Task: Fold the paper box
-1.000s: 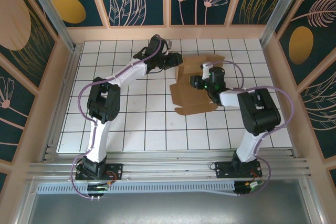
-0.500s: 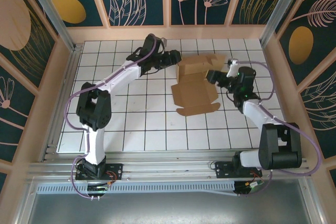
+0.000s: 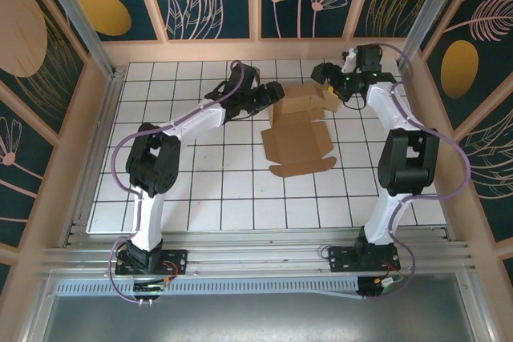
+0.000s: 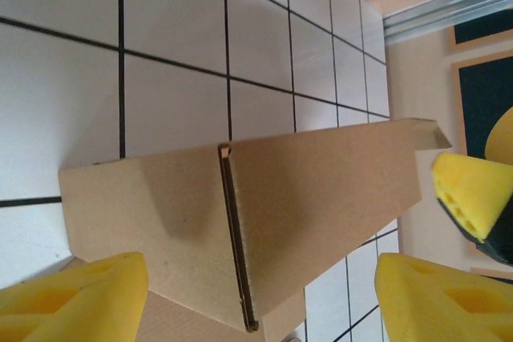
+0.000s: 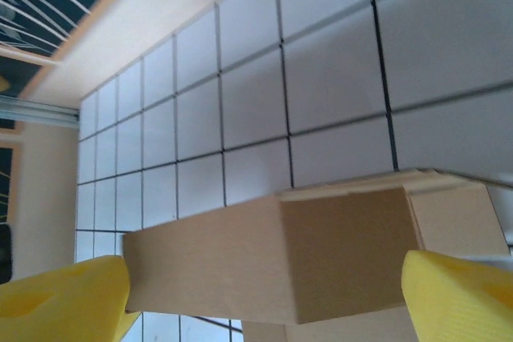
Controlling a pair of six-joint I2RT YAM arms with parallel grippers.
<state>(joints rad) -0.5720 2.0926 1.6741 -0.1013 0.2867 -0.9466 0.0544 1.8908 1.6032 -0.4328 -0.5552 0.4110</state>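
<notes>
The box (image 3: 298,130) is found far-centre on the desk (image 3: 200,190), approx. half done: the far section is stood up as a hollow wall, while the near panel w/ its flaps is seen flat, so sides & lid are judged not yet folded. The left end effector (image 3: 271,92) and right end effector (image 3: 327,76) are seen open at either end of the raised part, w/ nothing gripped.

Top view bright, even, diffuse; no glare on the white table (image 3: 200,190); faint soft shadows beside the arms; rails bow slightly toward the frame edges; left wrist view sharp on the paper box (image 4: 321,190), soft shadow at 9 o'clock of its ridge; yellow pads (image 4: 72,294) blurred; right wrist view softer, grid lines smeared at 2 o'clock
</notes>
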